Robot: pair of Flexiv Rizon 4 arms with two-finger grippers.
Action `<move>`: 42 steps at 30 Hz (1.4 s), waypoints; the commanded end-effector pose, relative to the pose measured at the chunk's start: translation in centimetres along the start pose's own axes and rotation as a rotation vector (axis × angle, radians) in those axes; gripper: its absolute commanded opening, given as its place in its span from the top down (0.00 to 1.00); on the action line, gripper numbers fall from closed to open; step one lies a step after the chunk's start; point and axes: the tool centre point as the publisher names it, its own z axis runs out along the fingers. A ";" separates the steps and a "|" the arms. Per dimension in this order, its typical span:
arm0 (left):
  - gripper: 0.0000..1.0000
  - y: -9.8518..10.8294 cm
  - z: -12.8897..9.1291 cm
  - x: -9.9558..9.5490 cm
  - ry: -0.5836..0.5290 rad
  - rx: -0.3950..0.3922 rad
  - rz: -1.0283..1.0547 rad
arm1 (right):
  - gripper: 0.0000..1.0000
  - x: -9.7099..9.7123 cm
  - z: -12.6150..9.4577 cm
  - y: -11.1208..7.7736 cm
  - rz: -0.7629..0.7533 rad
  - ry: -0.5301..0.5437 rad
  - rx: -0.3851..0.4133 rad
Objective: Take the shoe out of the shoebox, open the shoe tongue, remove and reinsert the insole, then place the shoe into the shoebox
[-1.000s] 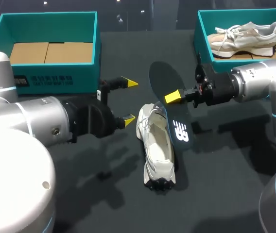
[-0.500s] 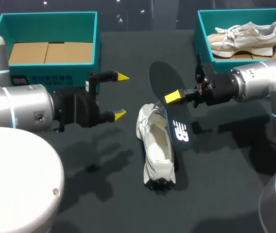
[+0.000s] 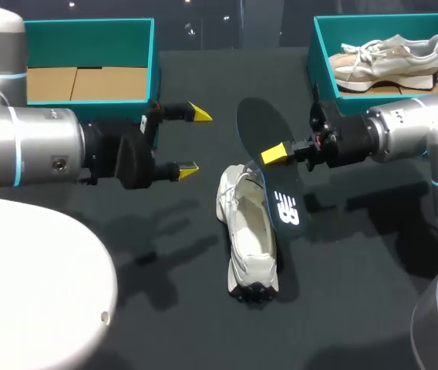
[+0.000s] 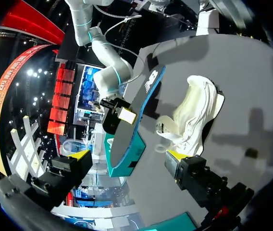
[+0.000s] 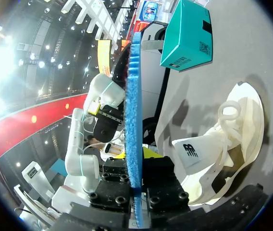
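My right claw (image 3: 281, 153) is shut tight on the insole (image 3: 259, 127), one yellow tip on each flat side. From the right wrist, the insole (image 5: 135, 96) looks like a thin blue strip standing on its edge between the two fingers. It is held up in the air and tilted. Its low end is just beside the white shoe (image 3: 248, 239), but I cannot tell if they touch. The white shoe lies on the dark table (image 3: 165, 301), out of any box, with its open top facing up. It is in the middle, between my two arms. My left claw (image 3: 194, 142) is wide open with nothing in it. It hangs over the table, near the shoe but apart from it. From the left wrist I see the white shoe (image 4: 194, 110) ahead of the open fingers, and the insole (image 4: 134, 120) past it. Behind my left arm is the left shoebox (image 3: 146, 46), with only brown card (image 3: 88, 83) in it. The right shoebox (image 3: 318, 46) is behind my right arm, and a second shoe (image 3: 389, 58) lies inside it.
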 end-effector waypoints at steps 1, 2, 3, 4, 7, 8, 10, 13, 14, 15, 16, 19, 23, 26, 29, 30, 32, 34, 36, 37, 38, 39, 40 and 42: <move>0.00 0.3 0.5 -1.1 0.275 0.021 0.034 | 1.00 0.0 0.1 -0.1 0.001 -0.002 -0.001; 0.00 0.4 0.6 -1.3 0.286 0.024 0.047 | 1.00 0.0 0.1 -0.1 0.001 -0.002 -0.001; 0.00 0.4 0.7 -1.5 0.298 0.029 0.056 | 1.00 0.0 0.1 -0.1 0.001 -0.002 -0.001; 0.00 0.4 0.7 -1.7 0.309 0.036 0.072 | 1.00 0.0 0.1 -0.1 0.001 -0.002 -0.001; 0.00 0.3 0.7 -2.7 0.335 0.056 0.122 | 1.00 0.0 0.1 -0.1 0.001 -0.002 -0.001; 0.00 0.3 0.7 -2.7 0.335 0.056 0.122 | 1.00 0.0 0.1 -0.1 0.001 -0.002 -0.001; 0.00 0.3 0.7 -2.7 0.335 0.056 0.122 | 1.00 0.0 0.1 -0.1 0.001 -0.002 -0.001; 0.00 0.3 0.7 -2.7 0.335 0.056 0.122 | 1.00 0.0 0.1 -0.1 0.001 -0.002 -0.001; 0.00 0.3 0.7 -2.7 0.335 0.056 0.122 | 1.00 0.0 0.1 -0.1 0.001 -0.002 -0.001; 0.00 0.3 0.7 -2.7 0.335 0.056 0.122 | 1.00 0.0 0.1 -0.1 0.001 -0.002 -0.001; 0.00 0.3 0.7 -2.7 0.335 0.056 0.122 | 1.00 0.0 0.1 -0.1 0.001 -0.002 -0.001; 0.00 0.5 1.0 -2.9 0.362 0.071 0.135 | 1.00 0.0 0.1 -0.1 0.001 -0.002 -0.001; 0.00 0.8 0.6 -5.4 0.382 0.190 0.196 | 1.00 0.0 0.1 -0.1 0.001 -0.002 -0.001; 0.00 1.0 0.8 -6.8 0.438 0.254 0.246 | 1.00 0.0 0.1 -0.1 0.001 -0.002 -0.001; 0.00 0.9 1.1 -7.8 0.522 0.292 0.308 | 1.00 0.0 0.1 -0.1 0.001 -0.002 -0.001; 0.00 0.9 1.2 -8.0 0.543 0.307 0.330 | 1.00 0.0 0.1 -0.1 0.001 -0.002 -0.001; 0.00 0.8 1.4 -8.3 0.579 0.298 0.363 | 1.00 0.0 0.1 -0.1 0.001 -0.002 -0.001; 0.00 0.6 1.6 -8.4 0.601 0.300 0.387 | 1.00 0.0 0.1 -0.1 0.001 -0.002 -0.001; 0.00 0.4 1.9 -8.4 0.631 0.292 0.406 | 1.00 0.0 0.1 -0.1 0.001 -0.002 -0.001; 0.00 0.4 2.0 -8.3 0.647 0.282 0.414 | 1.00 0.0 0.1 -0.1 0.001 -0.002 -0.001; 0.00 0.4 2.1 -8.2 0.662 0.272 0.423 | 1.00 0.0 0.1 -0.1 0.001 -0.002 -0.001; 0.00 0.3 2.3 -8.1 0.678 0.259 0.428 | 1.00 0.0 0.1 -0.1 0.001 -0.002 -0.001; 0.00 0.3 2.4 -8.0 0.690 0.248 0.440 | 1.00 0.0 0.1 -0.1 0.001 -0.002 -0.001; 0.00 0.3 2.5 -8.0 0.716 0.223 0.462 | 1.00 0.0 0.1 -0.1 0.001 -0.002 -0.001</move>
